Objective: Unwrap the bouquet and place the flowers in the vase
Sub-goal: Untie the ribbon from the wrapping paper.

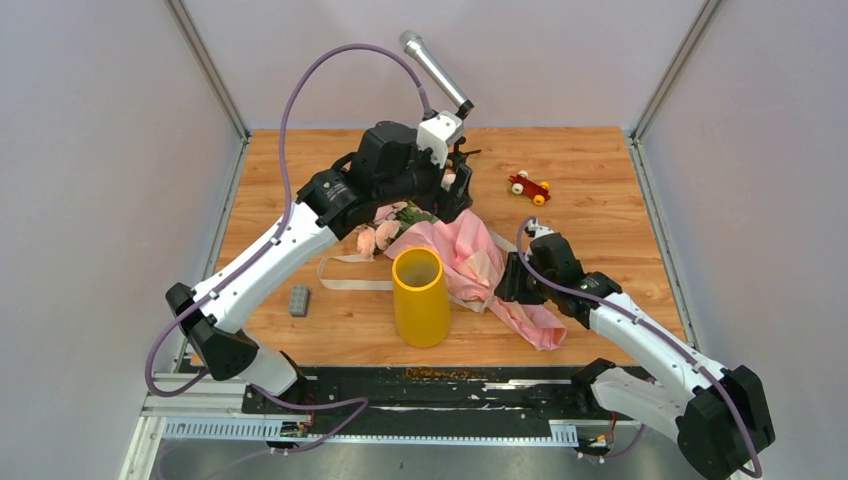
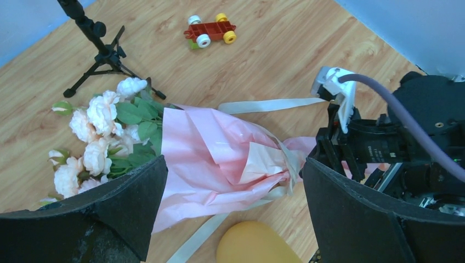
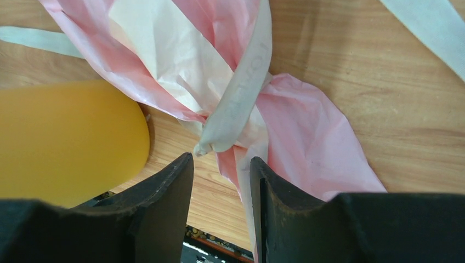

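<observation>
Enclosure: pale lilac walls (image 1: 100, 150) on three sides, with metal corner posts. The wooden tabletop (image 1: 600, 170) fills the floor of it, and a black rail (image 1: 430, 385) runs along its near edge.

Bouquet (image 1: 465, 255): lies flat at mid-tabletop, just beyond and to the right of the vase. Its pink paper is loose and crumpled but still round the stems. The flowers (image 1: 383, 232) spill out at the far-left end, pale pink blooms with green leaves, resting on the wood. The beige ribbon (image 3: 241, 93) still crosses the narrow waist of the paper, and its tails trail over the tabletop to the left.

Vase (image 1: 421, 298): yellow and upright, near centre, mouth open upward. The flowers are outside it.

Microphone stand (image 2: 104, 55): black tripod at the far side, beyond the blooms.

Toy car (image 1: 529, 186): red with white and yellow wheels, far right, well apart from the bouquet.

Grey block (image 1: 299, 300): near left, beside the ribbon tail.

My left jaws: spread wide above the bouquet, grasping nothing.

My right jaws: low at the paper's near-right end, parted by a narrow gap through which bare wood shows. The ribbon end lies just beyond the tips, unclamped.
</observation>
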You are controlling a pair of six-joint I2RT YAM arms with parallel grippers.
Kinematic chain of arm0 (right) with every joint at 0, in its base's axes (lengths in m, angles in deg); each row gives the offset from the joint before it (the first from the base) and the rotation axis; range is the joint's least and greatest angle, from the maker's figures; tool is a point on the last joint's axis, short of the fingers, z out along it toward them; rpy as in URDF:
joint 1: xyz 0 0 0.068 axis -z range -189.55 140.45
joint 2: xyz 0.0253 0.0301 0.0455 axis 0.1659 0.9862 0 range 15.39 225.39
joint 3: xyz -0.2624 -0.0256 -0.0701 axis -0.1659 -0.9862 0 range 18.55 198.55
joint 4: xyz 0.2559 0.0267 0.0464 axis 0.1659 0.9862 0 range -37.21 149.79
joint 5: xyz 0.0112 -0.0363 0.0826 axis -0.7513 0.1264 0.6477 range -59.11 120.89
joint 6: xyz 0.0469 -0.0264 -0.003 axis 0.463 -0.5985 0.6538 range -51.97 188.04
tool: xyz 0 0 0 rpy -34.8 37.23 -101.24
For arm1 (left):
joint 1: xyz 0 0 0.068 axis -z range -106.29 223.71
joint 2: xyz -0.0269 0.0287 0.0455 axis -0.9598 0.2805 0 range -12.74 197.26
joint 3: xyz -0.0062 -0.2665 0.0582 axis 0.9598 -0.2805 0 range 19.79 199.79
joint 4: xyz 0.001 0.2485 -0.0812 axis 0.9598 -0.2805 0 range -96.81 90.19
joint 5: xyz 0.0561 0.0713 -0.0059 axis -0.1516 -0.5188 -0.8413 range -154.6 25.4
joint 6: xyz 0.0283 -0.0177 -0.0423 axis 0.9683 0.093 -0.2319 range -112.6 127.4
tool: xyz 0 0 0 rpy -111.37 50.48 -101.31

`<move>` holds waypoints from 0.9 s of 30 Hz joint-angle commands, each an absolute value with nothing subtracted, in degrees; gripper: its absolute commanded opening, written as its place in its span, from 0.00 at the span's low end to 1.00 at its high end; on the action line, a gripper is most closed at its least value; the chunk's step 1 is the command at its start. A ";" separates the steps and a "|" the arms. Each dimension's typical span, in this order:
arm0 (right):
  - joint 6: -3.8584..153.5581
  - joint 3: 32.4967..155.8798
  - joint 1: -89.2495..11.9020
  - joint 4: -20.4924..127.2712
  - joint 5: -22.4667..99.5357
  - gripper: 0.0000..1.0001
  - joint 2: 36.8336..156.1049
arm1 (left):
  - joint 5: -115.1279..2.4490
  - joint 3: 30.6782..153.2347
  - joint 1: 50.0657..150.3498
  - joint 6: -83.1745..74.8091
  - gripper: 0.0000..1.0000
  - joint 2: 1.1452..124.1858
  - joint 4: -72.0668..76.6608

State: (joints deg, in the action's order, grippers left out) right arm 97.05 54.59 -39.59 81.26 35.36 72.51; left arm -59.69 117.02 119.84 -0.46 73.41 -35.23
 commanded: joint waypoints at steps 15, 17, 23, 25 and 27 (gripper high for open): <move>96.88 52.22 -39.08 74.19 31.19 0.00 77.53 | -64.42 127.23 130.46 -0.39 1.00 76.73 -39.49; 97.18 51.43 -38.44 74.15 30.94 0.00 77.41 | -64.42 128.39 132.57 -0.30 1.00 78.18 -39.59; 97.99 47.62 -34.43 72.72 31.64 0.00 76.12 | -65.98 130.12 136.57 -0.68 0.99 82.61 -38.92; 98.01 46.36 -32.44 72.01 33.96 0.00 74.90 | -65.95 128.38 136.86 -1.83 0.99 82.70 -37.16; 98.00 45.52 -31.49 71.73 35.43 0.00 73.12 | -66.02 125.92 136.92 -3.12 0.99 81.58 -34.81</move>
